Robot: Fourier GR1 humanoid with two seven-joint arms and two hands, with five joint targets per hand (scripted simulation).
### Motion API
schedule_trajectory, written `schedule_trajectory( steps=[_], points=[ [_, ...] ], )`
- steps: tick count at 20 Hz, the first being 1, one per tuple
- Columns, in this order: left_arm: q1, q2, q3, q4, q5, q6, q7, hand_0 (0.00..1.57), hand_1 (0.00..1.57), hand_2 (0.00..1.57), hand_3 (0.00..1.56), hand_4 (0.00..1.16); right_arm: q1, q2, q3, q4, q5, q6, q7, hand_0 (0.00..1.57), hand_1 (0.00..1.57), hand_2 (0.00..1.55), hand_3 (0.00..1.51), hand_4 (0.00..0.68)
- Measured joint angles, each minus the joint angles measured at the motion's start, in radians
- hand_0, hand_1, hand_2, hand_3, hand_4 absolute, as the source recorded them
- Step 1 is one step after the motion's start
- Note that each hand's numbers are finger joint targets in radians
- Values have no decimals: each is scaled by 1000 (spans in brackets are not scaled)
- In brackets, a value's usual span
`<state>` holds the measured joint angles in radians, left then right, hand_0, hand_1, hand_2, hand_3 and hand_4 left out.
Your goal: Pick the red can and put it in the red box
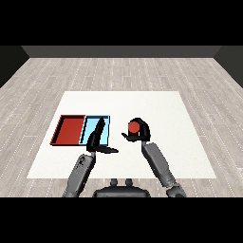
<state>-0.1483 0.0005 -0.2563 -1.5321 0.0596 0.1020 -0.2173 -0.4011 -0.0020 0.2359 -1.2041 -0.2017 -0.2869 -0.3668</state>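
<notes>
The red can is held in my right hand, whose fingers and thumb curl round it, right of the trays. The red tray lies at the left of the table. My left hand stretches with straight fingers over the light blue tray's near edge and holds nothing.
The light blue tray lies right beside the red tray, between it and the can. The white table extends around both trays. Both grey forearms come in from the lower corners.
</notes>
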Motion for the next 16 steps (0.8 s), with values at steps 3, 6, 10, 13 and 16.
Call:
schedule_trajectory(
  steps=[3,6,10,13,16],
  points=[
    [-30,0,-54,23,17,44,4,0,0,0,0,0,-12,1,16,-28,3,-8,16,1407,1407,1405,1392,639],
    [-47,0,-111,48,29,91,-9,0,0,0,0,0,-17,1,42,-60,5,-19,31,1376,1376,1404,1398,626],
    [-68,0,-130,47,32,102,20,0,0,0,0,0,-21,2,74,-74,-5,-32,34,1392,1392,1409,1400,615],
    [-97,0,-138,80,38,117,17,0,0,0,0,0,-16,0,94,-89,-19,-32,28,1406,1406,1431,1409,618],
    [-116,0,-160,97,36,144,23,0,0,0,0,0,-27,1,147,-66,-47,-68,-5,1414,1414,1428,1397,621]
  ],
)
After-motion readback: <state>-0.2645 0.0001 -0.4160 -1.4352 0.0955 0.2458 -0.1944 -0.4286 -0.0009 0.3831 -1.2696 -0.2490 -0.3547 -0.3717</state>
